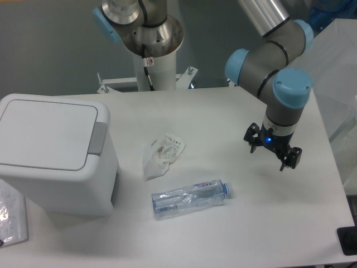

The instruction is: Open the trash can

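The trash can [53, 153] at the left of the frame is white, with a grey tab on its lid edge. The table [223, 111] is plain white. The bottle [189, 198] is clear with a blue cap and a white label. The crumpled wrapper [162, 153] is white. The arm [273, 61] is grey with light blue caps, and the gripper [271, 153] is black with a small blue light.

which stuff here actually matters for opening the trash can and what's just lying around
Belongs to the job:
- trash can, lid shut
- its grey push-button tab
- tool, open and empty, far to the right of the can

Just lying about:
- crushed clear plastic bottle
- crumpled white wrapper
- clear packet at the left edge
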